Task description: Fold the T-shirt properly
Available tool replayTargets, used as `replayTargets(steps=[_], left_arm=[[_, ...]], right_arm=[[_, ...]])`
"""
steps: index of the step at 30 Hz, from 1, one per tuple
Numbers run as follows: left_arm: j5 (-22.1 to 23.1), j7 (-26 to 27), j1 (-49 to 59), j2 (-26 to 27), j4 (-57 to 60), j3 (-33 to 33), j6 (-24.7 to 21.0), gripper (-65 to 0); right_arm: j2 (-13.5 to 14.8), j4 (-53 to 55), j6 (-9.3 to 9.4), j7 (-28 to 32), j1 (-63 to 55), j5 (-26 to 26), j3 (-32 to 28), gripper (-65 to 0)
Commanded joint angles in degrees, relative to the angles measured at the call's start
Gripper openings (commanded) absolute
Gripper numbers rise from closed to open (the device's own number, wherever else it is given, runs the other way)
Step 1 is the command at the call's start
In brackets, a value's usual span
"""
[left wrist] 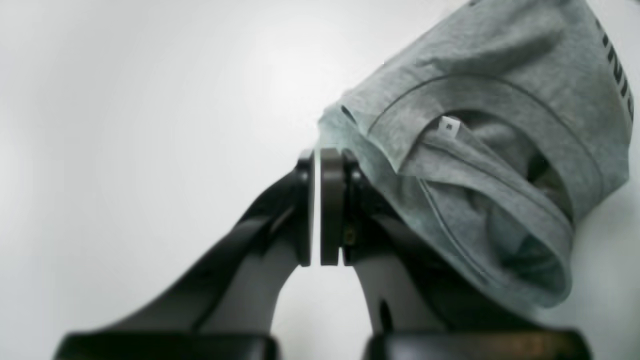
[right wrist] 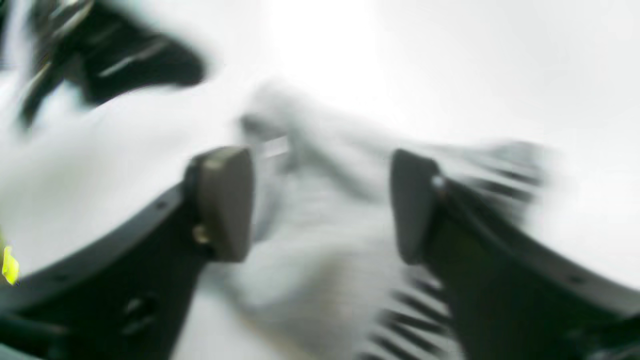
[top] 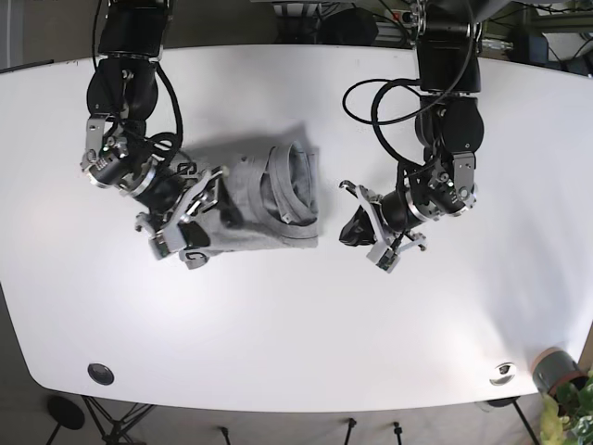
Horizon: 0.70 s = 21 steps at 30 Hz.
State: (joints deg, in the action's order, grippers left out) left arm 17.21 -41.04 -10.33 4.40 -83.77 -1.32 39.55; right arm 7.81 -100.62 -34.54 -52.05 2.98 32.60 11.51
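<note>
Parted wide, the right gripper [right wrist: 320, 205] straddles the grey T-shirt [top: 269, 199] with nothing pinched yet; it should close on one layered edge before pulling. Beyond the shirt's collar side, the left gripper [left wrist: 320, 200] sits pressed together and empty, the cloth just beside its fingers [left wrist: 332, 200] on the white table [top: 296, 315].

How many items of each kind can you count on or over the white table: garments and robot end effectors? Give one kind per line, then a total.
Grey T-shirt: 1
End effectors: 2, the left end effector and the right end effector
Total: 3
</note>
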Motion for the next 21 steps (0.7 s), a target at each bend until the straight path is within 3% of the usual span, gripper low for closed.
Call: replayTargets(steps=[1,5,9,15,21], left_arm=[[1.29,1.7,-1.76,-0.14,-1.46,0.14,0.32,-65.0],[1.21,1.7,-2.02,-0.49,-1.73,0.49,0.32,-65.0],[1.21,1.78,-3.96,-0.58,-1.38,6.64,-0.03,-65.0],[1.47,3.19,-4.49,-2.07,1.0,15.61,-5.84,-65.0],[1.38,7.85,-5.01,-4.54,10.67,15.96,-5.92,-65.0]], right_arm=[[0.32,3.17,-0.31,1.37,3.48,0.85,1.2,-35.4],[0.58,9.76,-0.31,1.37,7.35,0.85,2.51,-45.7],[0.76,17.41,-0.31,1.46,11.21,0.85,2.95,-51.7],[1.72,26.64,-0.31,8.14,14.2,0.85,2.43,-52.5],[3.92,37.45,-0.31,15.0,16.05,0.85,2.34,-52.6]])
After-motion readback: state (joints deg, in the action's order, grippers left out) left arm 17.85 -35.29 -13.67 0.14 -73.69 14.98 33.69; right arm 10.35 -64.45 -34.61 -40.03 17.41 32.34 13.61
